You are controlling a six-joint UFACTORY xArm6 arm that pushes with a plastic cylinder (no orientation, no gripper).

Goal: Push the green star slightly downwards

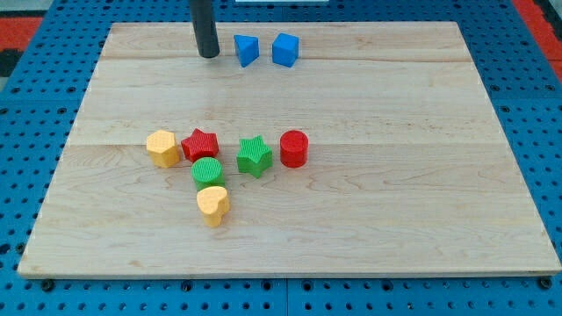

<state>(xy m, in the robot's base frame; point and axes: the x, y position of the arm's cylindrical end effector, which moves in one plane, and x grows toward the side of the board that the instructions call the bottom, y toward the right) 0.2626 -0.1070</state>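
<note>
No jaws are fitted; the tip (209,55) is shown well above-left of the green star (253,156), nothing touched.

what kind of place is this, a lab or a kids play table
Most likely a robot lab bench. A wooden board lies on a blue perforated mounting plate, my tip rests near the view's top, left of two blue blocks, and small blocks like the green star serve as pushing targets.

Two blue blocks (247,50) (284,49) sit near the counter's (395,193) top; red star (200,144), red cylinder (293,148), green cylinder (208,172), yellow heart (212,204) and yellow hexagon (162,147) cluster lower down.
</note>
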